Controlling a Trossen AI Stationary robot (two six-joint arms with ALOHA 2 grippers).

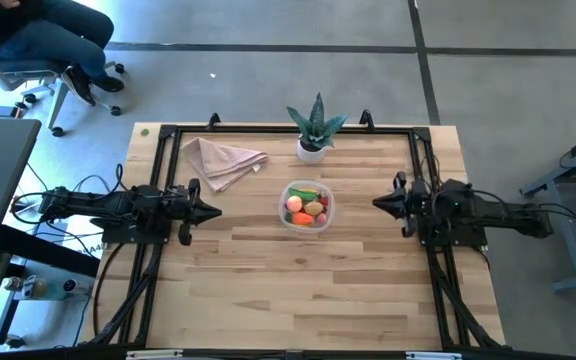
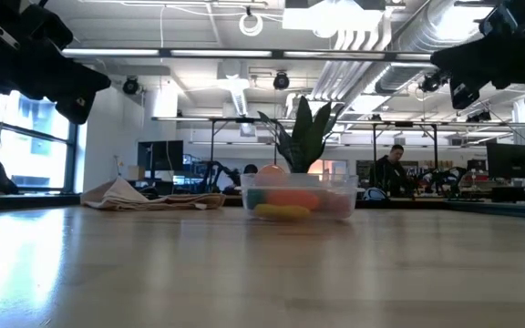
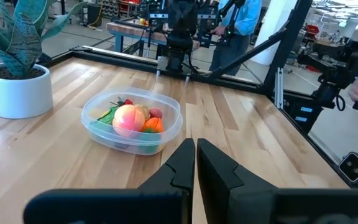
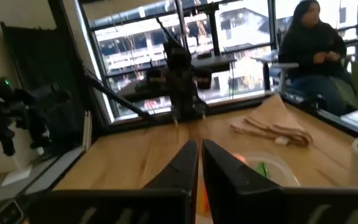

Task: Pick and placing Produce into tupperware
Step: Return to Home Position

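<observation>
Your left claw hung above the worktop with fingers pressed together, as did your right claw. Between them, well apart from both, the tupperware held the produce, with a potted plant near it.

Bright overhead ceiling lights, daylight thru windows, glare on table in low view, shadows soft
</observation>
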